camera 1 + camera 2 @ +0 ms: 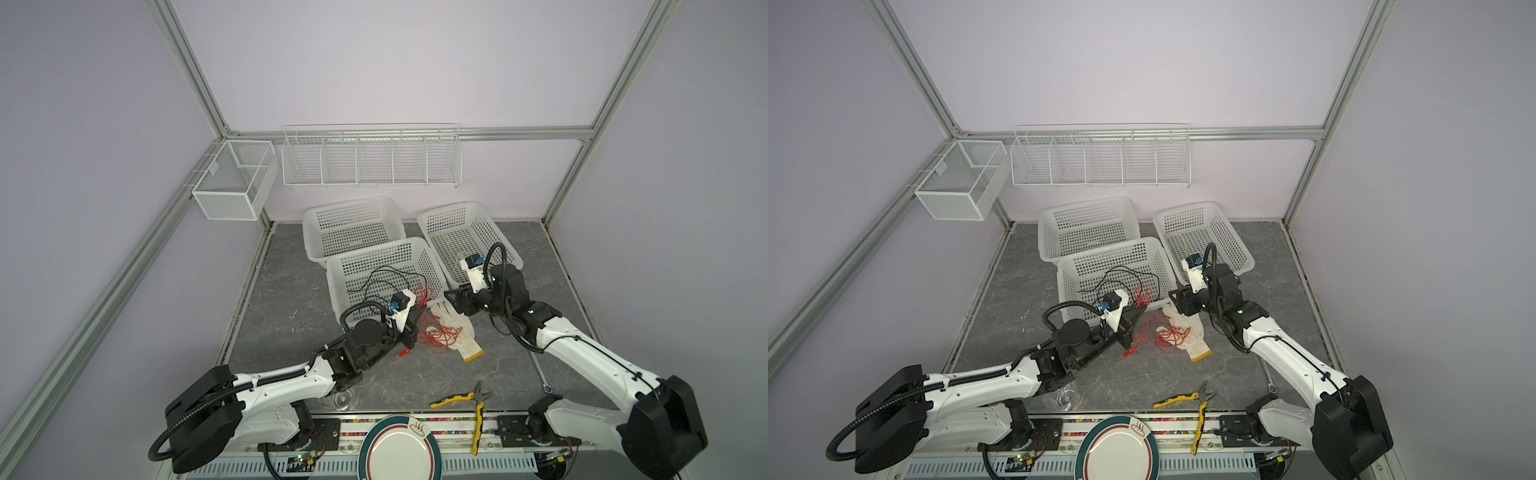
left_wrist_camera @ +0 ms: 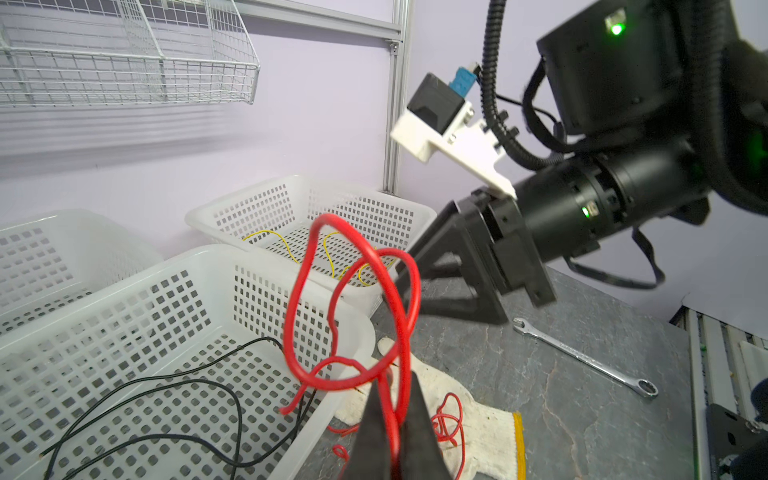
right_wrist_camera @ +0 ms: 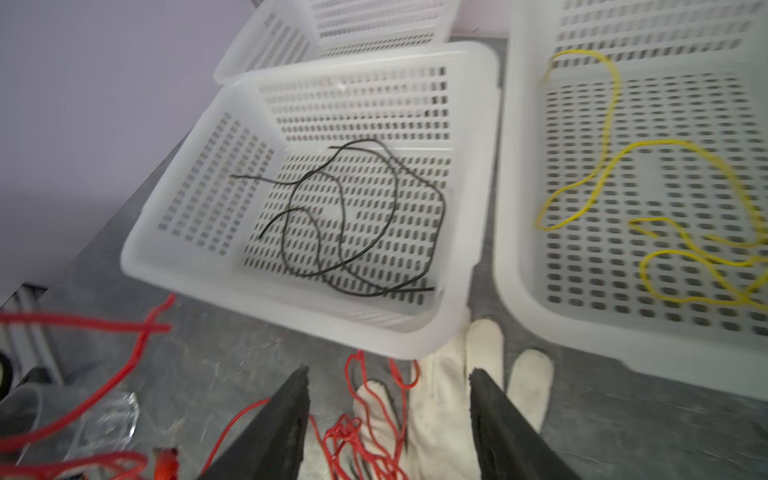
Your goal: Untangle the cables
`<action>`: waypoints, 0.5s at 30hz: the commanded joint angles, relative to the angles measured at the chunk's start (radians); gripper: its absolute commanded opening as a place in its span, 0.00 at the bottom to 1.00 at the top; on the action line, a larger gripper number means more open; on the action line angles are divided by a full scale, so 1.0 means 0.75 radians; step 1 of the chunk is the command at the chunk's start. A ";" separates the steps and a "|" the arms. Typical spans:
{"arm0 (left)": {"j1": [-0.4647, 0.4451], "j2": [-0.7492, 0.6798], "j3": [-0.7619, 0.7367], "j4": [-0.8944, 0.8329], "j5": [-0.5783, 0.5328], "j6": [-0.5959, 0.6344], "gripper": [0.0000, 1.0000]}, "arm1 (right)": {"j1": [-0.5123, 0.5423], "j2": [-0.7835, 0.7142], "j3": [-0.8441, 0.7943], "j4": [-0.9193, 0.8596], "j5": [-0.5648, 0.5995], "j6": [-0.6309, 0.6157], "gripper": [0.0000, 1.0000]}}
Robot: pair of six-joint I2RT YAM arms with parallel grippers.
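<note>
A tangled red cable (image 1: 440, 336) lies on a white glove (image 1: 461, 336) and the grey table, with a red clip end (image 1: 401, 354) towards the front. My left gripper (image 2: 395, 380) is shut on a lifted loop of the red cable (image 2: 353, 249), beside the middle basket (image 1: 382, 253). A black cable (image 3: 345, 216) lies loose in that basket. A yellow cable (image 3: 615, 158) lies in the right basket (image 1: 469, 208). My right gripper (image 3: 390, 372) hangs open over the glove's (image 3: 440, 407) fingers, holding nothing.
An empty third basket (image 1: 349, 203) stands behind the middle one. Yellow-handled pliers (image 1: 469, 401), a plate (image 1: 399, 453) and a clear cup (image 1: 343, 400) sit near the front edge. A wrench (image 2: 582, 357) lies at the right. A wire rack (image 1: 370, 158) and a mesh box (image 1: 232, 178) hang on the walls.
</note>
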 commanded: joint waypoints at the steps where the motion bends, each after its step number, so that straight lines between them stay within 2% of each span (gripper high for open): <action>1: 0.004 0.016 0.069 0.024 -0.059 -0.052 0.00 | 0.049 -0.060 -0.063 0.053 -0.122 -0.014 0.64; 9: 0.005 0.052 0.155 -0.078 -0.175 -0.069 0.00 | 0.136 -0.112 -0.141 0.145 -0.240 0.026 0.64; 15: 0.004 0.080 0.181 -0.056 -0.206 -0.070 0.00 | 0.165 -0.129 -0.125 0.169 -0.306 0.037 0.64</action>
